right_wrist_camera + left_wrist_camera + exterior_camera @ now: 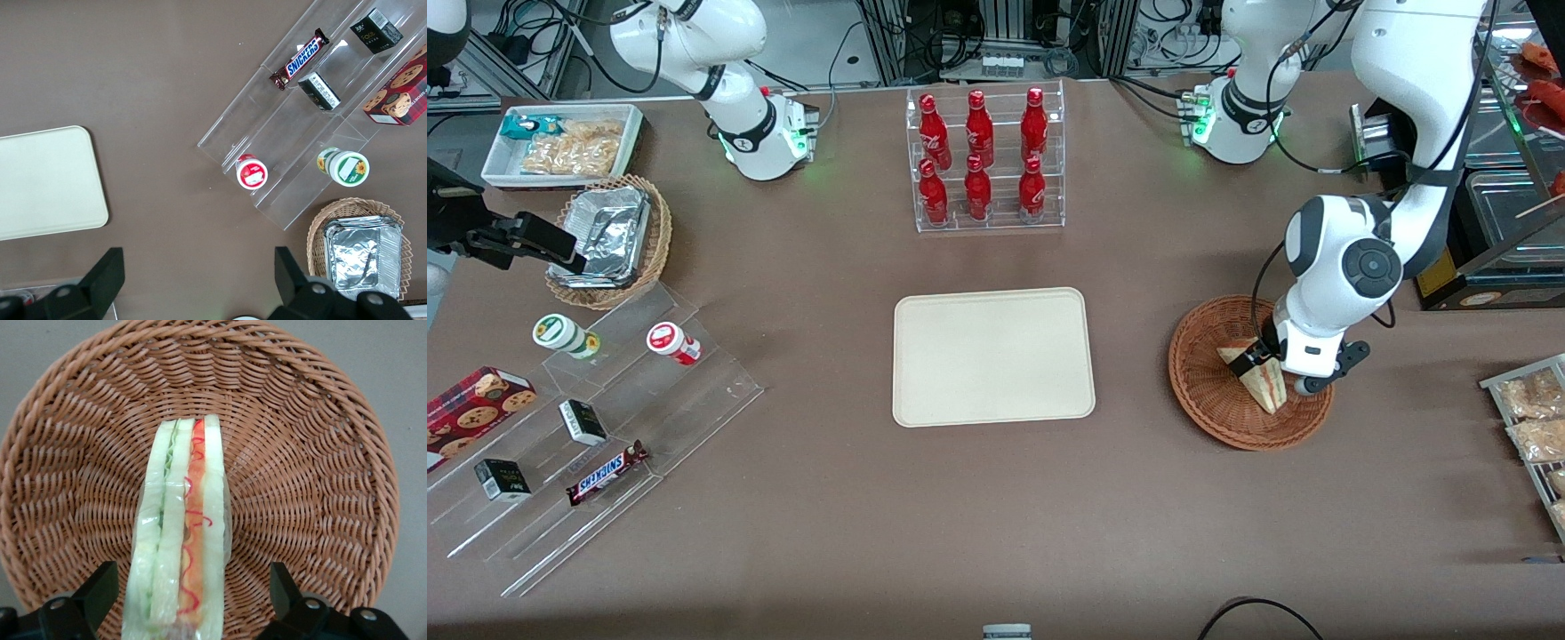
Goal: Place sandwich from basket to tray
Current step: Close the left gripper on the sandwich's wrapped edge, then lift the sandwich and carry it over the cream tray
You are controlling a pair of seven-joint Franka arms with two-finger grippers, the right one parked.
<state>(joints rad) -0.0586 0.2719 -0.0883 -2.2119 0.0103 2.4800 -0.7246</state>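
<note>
The sandwich (1264,388), a pale wedge with red and green filling in clear wrap, lies in the round reddish-brown basket (1202,396) toward the working arm's end of the table. My left gripper (1266,359) is over the basket, open, with one finger on each side of the sandwich and a gap at both. The left wrist view shows the sandwich (180,520) edge-on between the black fingers (100,587), which stand apart from it, over the basket's weave (307,453). The cream tray (993,356) lies flat mid-table, beside the basket; its corner shows in the right wrist view (47,180).
A clear rack of red bottles (985,160) stands farther from the front camera than the tray. Toward the parked arm's end are a stepped acrylic shelf (587,418) with snacks, a lighter basket with foil container (609,236) and a white bin (565,142). A rack of packets (1534,418) sits near the basket.
</note>
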